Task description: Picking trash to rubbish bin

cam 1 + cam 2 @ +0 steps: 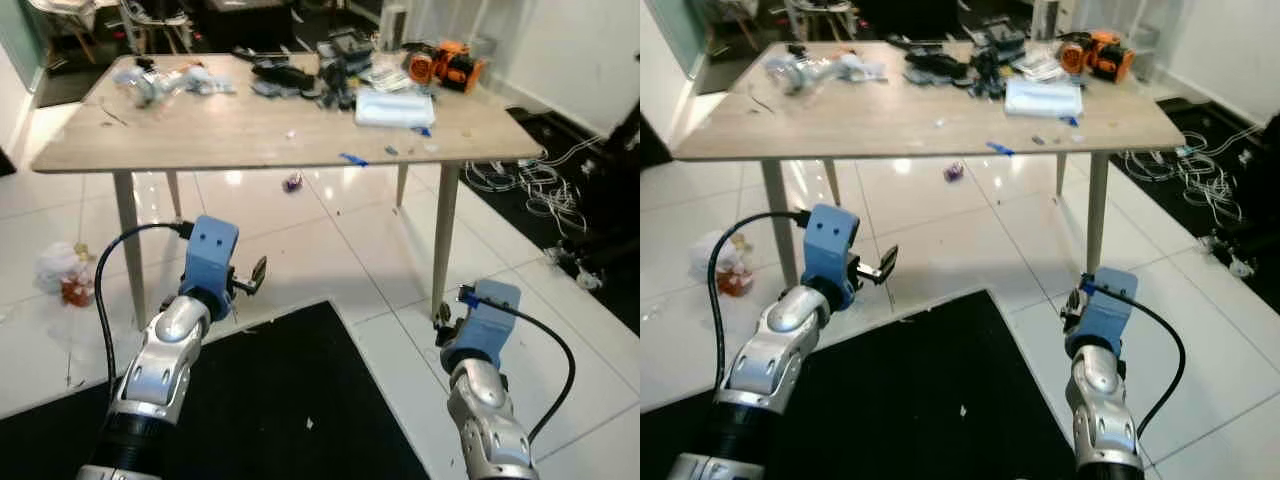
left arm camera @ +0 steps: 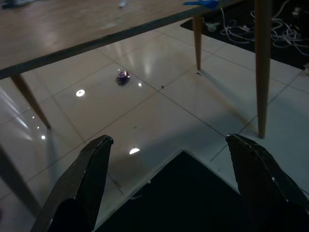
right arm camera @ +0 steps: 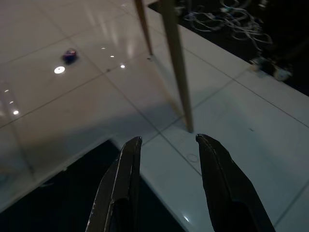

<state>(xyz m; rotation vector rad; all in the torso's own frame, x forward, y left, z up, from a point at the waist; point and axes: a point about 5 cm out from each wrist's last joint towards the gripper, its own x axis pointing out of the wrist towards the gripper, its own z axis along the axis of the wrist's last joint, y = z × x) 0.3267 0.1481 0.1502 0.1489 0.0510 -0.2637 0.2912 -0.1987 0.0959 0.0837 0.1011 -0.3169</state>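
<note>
— Up close?
— Two black fingers of the right gripper (image 3: 166, 186), apart with a gap between, holding nothing, hanging over the edge of a black mat (image 3: 53, 203) on the glossy white tiled floor (image 3: 87, 104).
— Straight beyond?
— One slanted wooden table leg (image 3: 177, 67) planted on a tile, a second leg (image 3: 144, 26) behind it.
— Anything small?
— A purple scrap of trash (image 3: 69, 55), far off on the tiles, beside a bright light reflection.
— Farther back?
— A tangle of white cables (image 3: 227, 19) on a dark floor patch.

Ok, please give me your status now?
Left pincer open, empty. Right pincer open, empty. Purple wrapper on floor under table. Table leg near right arm.
</note>
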